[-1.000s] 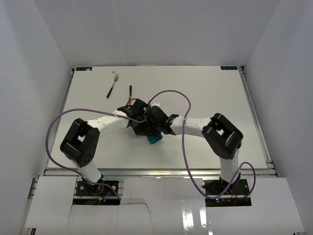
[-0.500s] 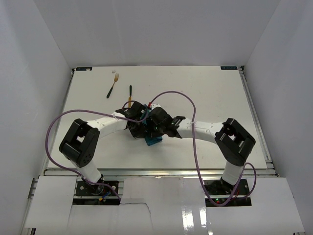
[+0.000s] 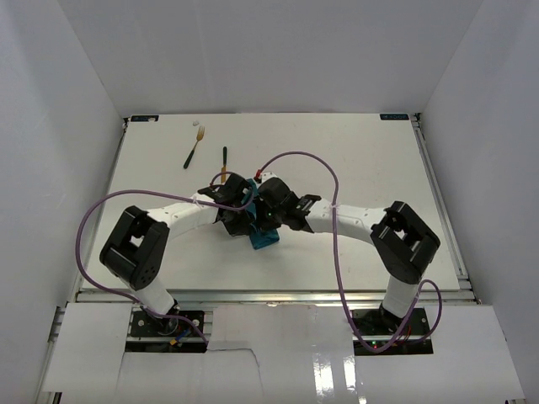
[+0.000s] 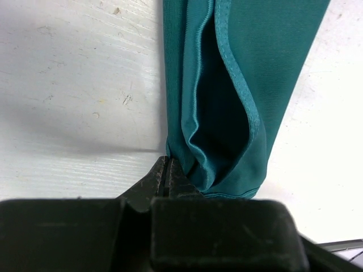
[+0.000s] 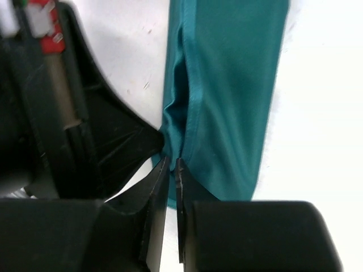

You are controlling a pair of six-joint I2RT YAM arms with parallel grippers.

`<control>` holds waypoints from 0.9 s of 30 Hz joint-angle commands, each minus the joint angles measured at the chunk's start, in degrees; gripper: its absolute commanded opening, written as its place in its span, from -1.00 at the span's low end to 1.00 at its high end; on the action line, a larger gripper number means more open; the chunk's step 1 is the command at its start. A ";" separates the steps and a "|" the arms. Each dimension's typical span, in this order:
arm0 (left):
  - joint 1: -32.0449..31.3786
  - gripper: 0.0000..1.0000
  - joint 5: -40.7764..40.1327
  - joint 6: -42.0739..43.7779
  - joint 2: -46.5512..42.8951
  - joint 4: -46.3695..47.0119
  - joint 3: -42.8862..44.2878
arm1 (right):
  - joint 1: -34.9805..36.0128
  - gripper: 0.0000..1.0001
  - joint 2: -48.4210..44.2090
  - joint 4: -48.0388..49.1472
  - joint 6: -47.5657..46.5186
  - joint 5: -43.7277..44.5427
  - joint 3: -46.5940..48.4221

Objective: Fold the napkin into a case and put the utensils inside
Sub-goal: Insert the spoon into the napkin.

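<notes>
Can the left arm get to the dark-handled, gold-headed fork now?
Probably not yet: its fingers are shut on the teal cloth napkin. The dark-handled fork lies unobstructed farther back, so letting go should do.

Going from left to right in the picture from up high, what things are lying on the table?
Fork → knife → teal napkin, peeking out under the two claws.
</notes>
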 commanded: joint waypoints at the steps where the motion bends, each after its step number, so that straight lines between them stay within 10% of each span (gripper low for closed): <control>1: -0.04 -1.00 -1.86 -0.17 -4.23 0.81 -0.94 | -1.31 -0.72 0.24 2.08 -2.38 1.27 2.43; 27: 0.05 -1.00 -3.71 -0.78 -3.88 0.73 -2.08 | -4.82 -0.81 9.83 9.20 -9.42 -17.80 3.05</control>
